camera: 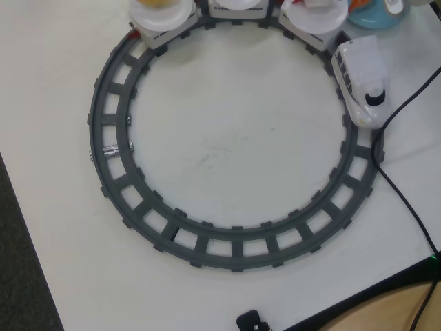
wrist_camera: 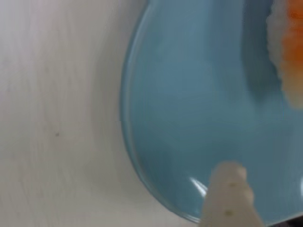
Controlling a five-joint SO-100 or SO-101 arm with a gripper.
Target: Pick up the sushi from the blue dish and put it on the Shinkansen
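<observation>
In the wrist view the light-blue dish (wrist_camera: 189, 109) fills most of the frame. A sushi piece (wrist_camera: 289, 52), white rice with an orange topping, lies on it at the right edge. My gripper (wrist_camera: 272, 184) hovers close over the dish and is open. Only one pale finger (wrist_camera: 229, 198) shows, at the bottom, with nothing held. In the overhead view the dish (camera: 375, 16) is cut off at the top right. The white Shinkansen (camera: 362, 79) stands on the track just below it, pulling carriages topped with white plates (camera: 313, 19).
The dark grey ring track (camera: 234, 248) takes up the middle of the white table. Another carriage plate (camera: 162, 14) at the top left carries a yellowish item. A black cable (camera: 406, 200) runs down the right side. The table's edge (camera: 27, 227) slants along the left.
</observation>
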